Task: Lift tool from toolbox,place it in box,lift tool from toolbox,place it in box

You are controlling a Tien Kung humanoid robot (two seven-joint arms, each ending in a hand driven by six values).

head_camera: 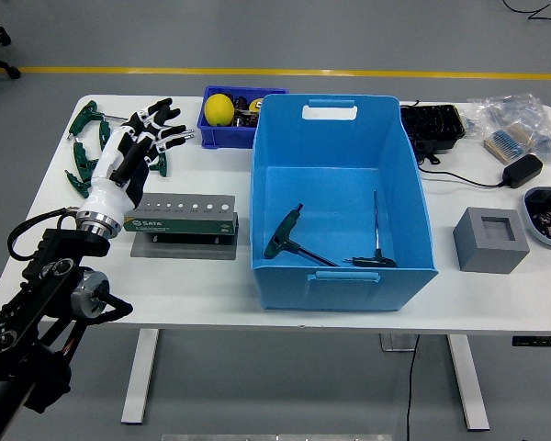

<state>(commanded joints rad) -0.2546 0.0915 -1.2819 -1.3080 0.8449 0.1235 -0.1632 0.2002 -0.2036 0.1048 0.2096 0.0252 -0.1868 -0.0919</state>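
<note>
My left hand (138,147) is white with black fingertips. It hovers open over the table's left side, above several green-handled T-handle hex keys (84,152) that lie fanned out there. Nothing is in its fingers. A dark tool holder (185,220) marked with a row of holes sits just right of the wrist. The big blue box (335,197) stands mid-table and holds two green-handled hex keys: one (285,237) at its lower left, one (376,259) at its lower right. My right arm is out of the picture.
A small blue bin (230,115) with a yellow ball (219,107) sits behind the box's left corner. On the right are a grey foam block (490,239), a black tray (432,127), a power adapter with cable (522,170), plastic bags and a parts tray (549,209).
</note>
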